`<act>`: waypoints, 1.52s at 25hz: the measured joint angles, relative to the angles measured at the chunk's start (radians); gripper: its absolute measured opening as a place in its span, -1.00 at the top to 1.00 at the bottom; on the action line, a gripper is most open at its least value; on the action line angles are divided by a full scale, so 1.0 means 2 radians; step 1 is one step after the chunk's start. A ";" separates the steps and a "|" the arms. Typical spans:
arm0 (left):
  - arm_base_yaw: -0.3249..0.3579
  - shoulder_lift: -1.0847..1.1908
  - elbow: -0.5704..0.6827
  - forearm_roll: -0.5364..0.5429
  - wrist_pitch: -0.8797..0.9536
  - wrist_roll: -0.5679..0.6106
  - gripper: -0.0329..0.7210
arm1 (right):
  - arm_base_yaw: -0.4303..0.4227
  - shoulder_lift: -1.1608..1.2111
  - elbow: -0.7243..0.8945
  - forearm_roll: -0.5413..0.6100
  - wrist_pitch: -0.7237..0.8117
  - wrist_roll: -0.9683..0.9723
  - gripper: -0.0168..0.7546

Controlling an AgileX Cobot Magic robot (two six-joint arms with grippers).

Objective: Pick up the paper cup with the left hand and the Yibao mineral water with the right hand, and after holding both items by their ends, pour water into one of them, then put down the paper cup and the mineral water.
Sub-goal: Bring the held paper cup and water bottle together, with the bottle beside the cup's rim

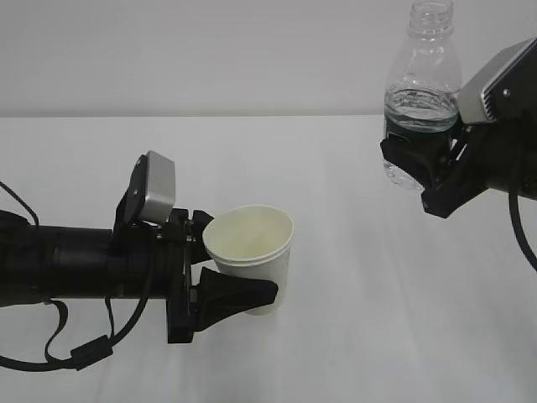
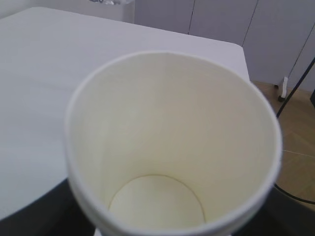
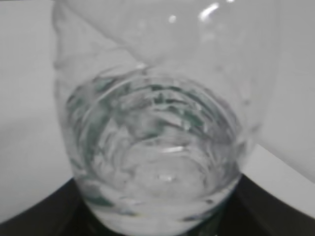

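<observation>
Gripping an empty cup (image 1: 252, 256) in the left gripper (image 1: 220, 273) and raising an upright, uncapped bottle (image 1: 419, 92) (partly full) in the right gripper's (image 1: 424, 159) closed fingers, apparently readying a pour.

Plain test room: white table (image 1: 101, 168), grey cabinet doors (image 2: 221, 19), wood floor (image 2: 295, 142).

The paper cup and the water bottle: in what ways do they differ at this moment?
The paper cup is opaque white and empty inside; the Yibao mineral water is clear plastic and holds some water. The cup is short with a wide mouth, the bottle taller with a narrow neck. The cup is lower, the bottle higher. Both are upright, uncapped, each gripped by one arm.
</observation>
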 joint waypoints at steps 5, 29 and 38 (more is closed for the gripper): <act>0.000 0.000 0.000 0.000 0.002 0.000 -0.44 | 0.000 -0.001 0.000 -0.010 0.000 0.001 -0.20; -0.040 0.000 -0.031 0.036 0.058 -0.031 -0.44 | 0.000 -0.028 0.016 -0.040 0.023 0.002 -0.20; -0.040 -0.001 -0.048 0.037 0.050 -0.030 -0.43 | 0.000 -0.034 0.042 -0.043 0.025 0.005 -0.20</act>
